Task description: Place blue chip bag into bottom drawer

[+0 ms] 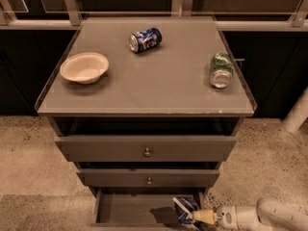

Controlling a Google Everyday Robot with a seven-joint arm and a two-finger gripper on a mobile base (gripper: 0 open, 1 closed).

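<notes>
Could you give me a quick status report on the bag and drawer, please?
Gripper low right, against the blue chip bag. Bag upright at right end of the open bottom drawer. Nothing seen blocking.

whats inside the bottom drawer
The bottom drawer shows bare grey floor on the left and the blue chip bag at its right end, gripped by the tool reaching in from the right. The floor beneath the bag is hidden.

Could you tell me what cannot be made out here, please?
Bottom edge of the camera view crops the bottom drawer; in the dim blur there, whether the blue chip bag touches its floor is unclear.
The gripper, at the drawer's right front beside the bag: its arm runs off the corner.
Labels on the blue can and green can: too small.
</notes>
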